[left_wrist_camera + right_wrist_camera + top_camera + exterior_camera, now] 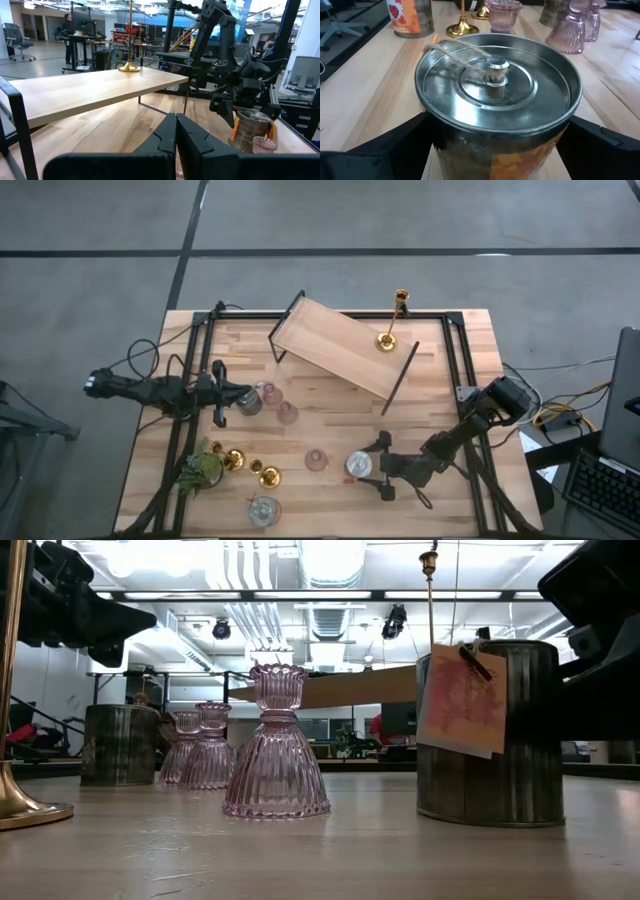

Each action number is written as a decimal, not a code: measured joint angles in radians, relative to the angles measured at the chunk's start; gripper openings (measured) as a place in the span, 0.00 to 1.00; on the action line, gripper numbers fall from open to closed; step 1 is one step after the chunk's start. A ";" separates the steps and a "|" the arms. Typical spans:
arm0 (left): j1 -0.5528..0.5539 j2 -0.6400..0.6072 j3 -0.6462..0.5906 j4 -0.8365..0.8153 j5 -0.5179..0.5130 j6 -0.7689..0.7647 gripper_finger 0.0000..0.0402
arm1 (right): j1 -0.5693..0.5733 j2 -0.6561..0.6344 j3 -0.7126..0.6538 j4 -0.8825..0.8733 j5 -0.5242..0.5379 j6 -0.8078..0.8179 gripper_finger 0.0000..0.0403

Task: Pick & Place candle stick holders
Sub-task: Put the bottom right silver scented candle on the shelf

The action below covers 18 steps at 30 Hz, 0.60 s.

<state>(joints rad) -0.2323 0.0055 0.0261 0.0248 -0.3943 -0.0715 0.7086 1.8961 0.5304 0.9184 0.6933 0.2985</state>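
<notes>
two arms work over the wooden table (pixel 460 360). the right gripper (pixel 372 464), jaws spread wide, straddles a squat silvery holder (pixel 358 465) near the front edge, apparently not yet clamped. closing off-centre could tip it or snag its twine tag. the left gripper (pixel 232 391), jaws shut and empty, waits near the left edge.

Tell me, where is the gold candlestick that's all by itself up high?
In the high view, the lone gold candlestick stands on the right end of the raised wooden shelf at the back of the table, far from the holders clustered at the front.
</notes>
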 joint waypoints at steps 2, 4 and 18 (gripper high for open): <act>0.000 0.000 0.000 0.000 0.000 0.000 0.03 | 0.000 0.000 0.000 -0.001 0.003 0.000 0.86; 0.000 0.000 0.000 0.000 0.000 0.000 0.03 | 0.000 -0.001 0.000 0.001 0.004 0.000 0.86; 0.000 0.001 0.000 0.000 0.000 0.000 0.03 | -0.012 -0.003 0.002 0.006 -0.014 -0.007 0.74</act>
<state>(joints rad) -0.2321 0.0063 0.0261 0.0251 -0.3941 -0.0713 0.6967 1.8935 0.5320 0.9245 0.6796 0.2915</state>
